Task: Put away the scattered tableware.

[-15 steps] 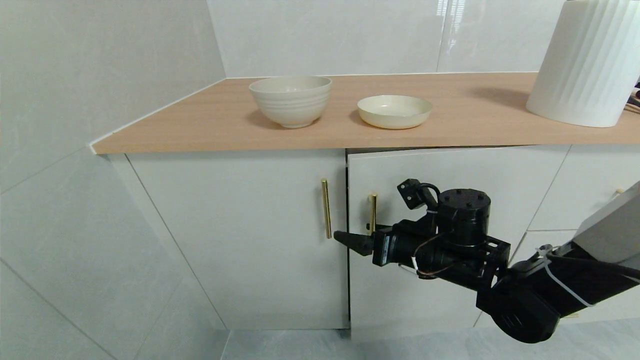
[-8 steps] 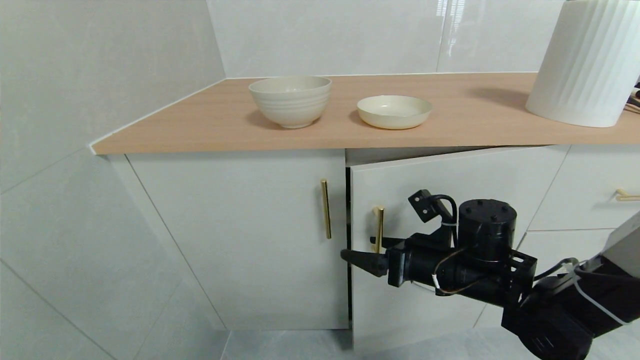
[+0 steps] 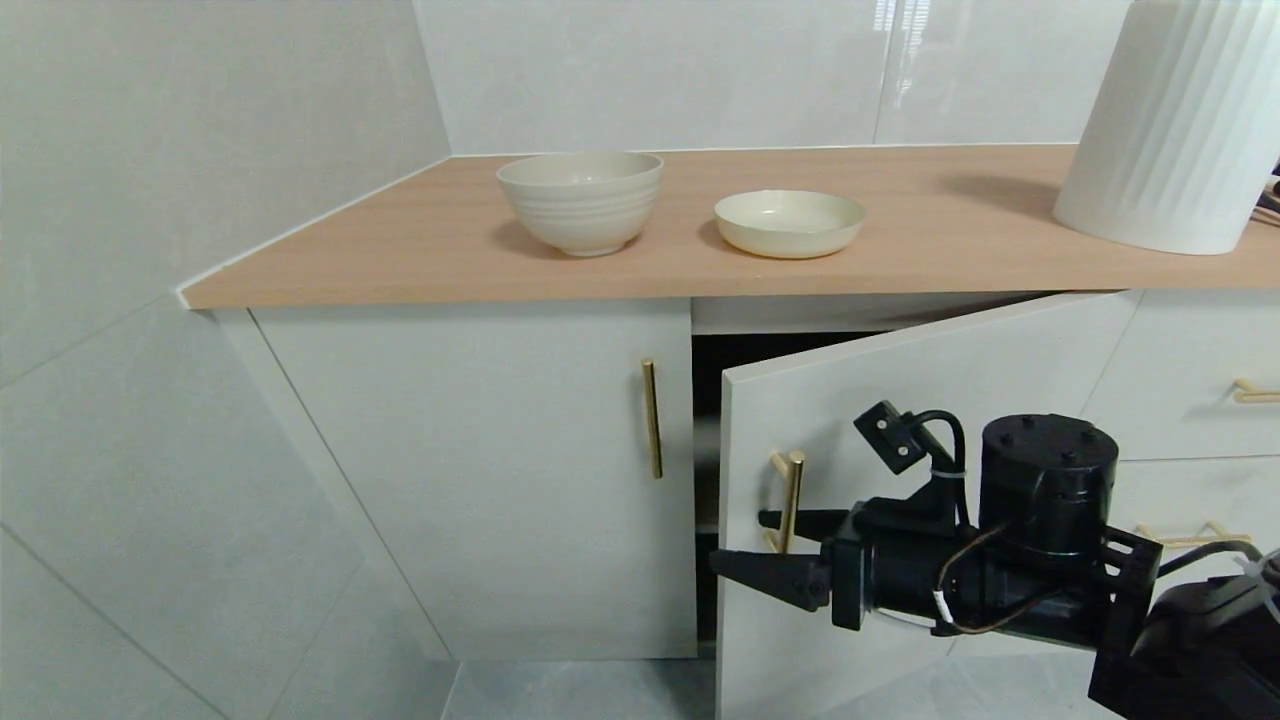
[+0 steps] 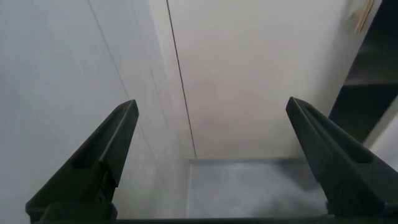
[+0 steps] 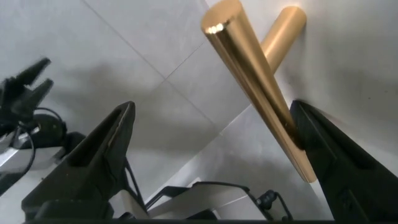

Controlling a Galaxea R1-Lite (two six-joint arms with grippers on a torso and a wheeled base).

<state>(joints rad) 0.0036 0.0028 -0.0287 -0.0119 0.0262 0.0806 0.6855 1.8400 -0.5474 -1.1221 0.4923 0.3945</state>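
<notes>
Basically right gripper [image 3: 740, 540] is spread wide, clamping nothing, just straddling the gold handle [image 3: 790, 500] of the ajar cabinet door [image 3: 930, 380]; pull along the hinge arc or it likely slips.

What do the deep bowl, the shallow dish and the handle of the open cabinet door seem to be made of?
Deep bowl: probably glazed ceramic, perhaps melamine; cream, smooth, soft sheen, ribbed bands outside.
Shallow dish: apparently the same material; matching cream colour, light gloss inside.
Door handle: metal, polished brass-like finish; round gold bar with a bright highlight.
</notes>
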